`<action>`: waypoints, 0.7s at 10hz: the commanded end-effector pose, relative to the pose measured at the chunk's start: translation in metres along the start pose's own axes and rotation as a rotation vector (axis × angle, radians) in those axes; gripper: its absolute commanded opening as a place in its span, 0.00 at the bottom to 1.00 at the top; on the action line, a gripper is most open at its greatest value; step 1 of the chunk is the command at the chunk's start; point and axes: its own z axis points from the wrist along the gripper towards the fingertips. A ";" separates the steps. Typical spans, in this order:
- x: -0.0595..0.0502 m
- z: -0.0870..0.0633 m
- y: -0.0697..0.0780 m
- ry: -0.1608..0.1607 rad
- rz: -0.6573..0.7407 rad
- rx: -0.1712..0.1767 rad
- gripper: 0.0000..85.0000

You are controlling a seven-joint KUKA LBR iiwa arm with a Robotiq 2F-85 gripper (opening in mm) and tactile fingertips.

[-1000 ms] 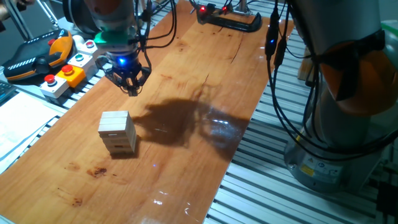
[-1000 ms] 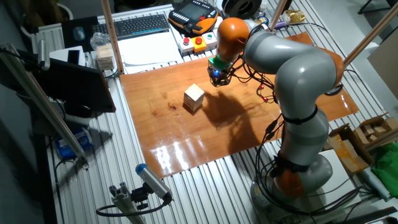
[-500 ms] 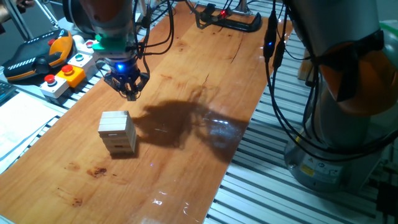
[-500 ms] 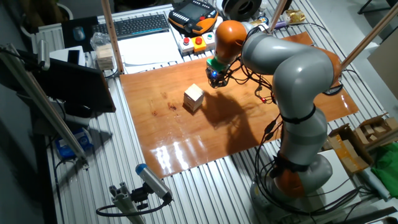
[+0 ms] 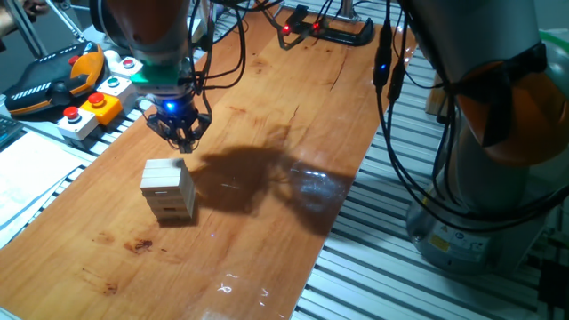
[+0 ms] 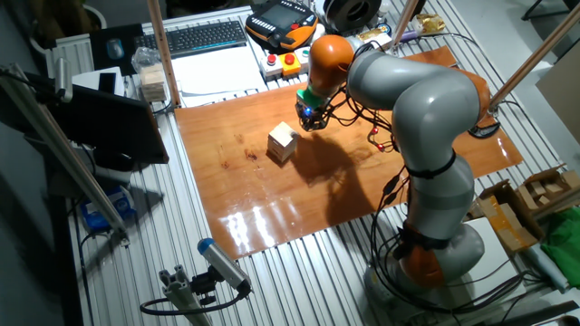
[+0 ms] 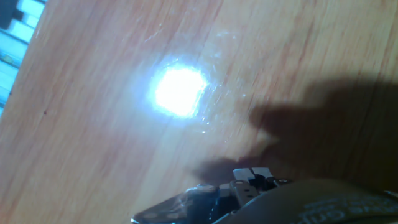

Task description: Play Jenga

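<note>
Tower: we saw the Jenga upright on the table — four crosswise layers or so.
Claw: the gripper hung just above and behind the tower, apart from it.
Grip: fingers close together, holding nothing — whether fully clenched we could not tell.
Hand view: glare on wood.
</note>
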 end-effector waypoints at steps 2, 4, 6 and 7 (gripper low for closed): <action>0.000 0.001 0.001 0.002 -0.008 0.004 0.01; 0.000 0.003 0.001 0.016 -0.017 0.004 0.01; 0.000 0.005 0.002 0.018 -0.017 0.008 0.01; 0.003 0.006 0.004 0.016 -0.013 0.014 0.01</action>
